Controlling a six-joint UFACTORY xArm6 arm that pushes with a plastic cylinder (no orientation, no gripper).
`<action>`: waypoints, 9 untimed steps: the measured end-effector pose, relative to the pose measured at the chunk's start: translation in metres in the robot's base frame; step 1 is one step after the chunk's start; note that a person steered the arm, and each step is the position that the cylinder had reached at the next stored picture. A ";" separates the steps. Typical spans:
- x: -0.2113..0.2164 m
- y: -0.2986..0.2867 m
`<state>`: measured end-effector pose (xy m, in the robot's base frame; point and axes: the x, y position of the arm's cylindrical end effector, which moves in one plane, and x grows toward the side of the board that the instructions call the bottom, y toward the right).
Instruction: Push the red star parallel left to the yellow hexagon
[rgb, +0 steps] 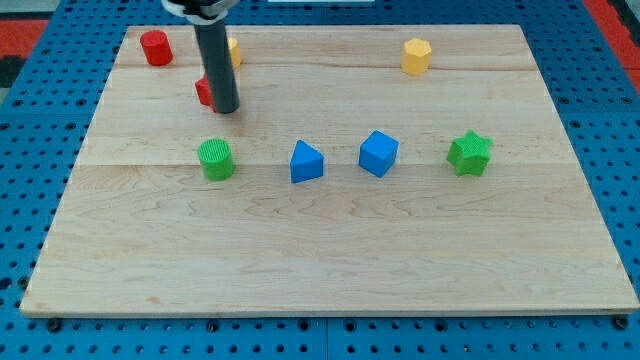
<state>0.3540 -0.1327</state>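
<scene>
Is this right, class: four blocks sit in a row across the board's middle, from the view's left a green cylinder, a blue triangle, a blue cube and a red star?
Not quite. The star at the row's right end is green, not red, as the camera view shows. The rest holds: green cylinder, blue triangle, blue cube, in that order from the view's left.

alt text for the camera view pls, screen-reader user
My tip rests against the right side of a partly hidden red block near the wooden board's top left; another yellow block peeks from behind the rod, with the yellow hexagon far to the right.
</scene>
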 end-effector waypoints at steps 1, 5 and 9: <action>-0.001 -0.053; -0.007 0.037; -0.086 0.140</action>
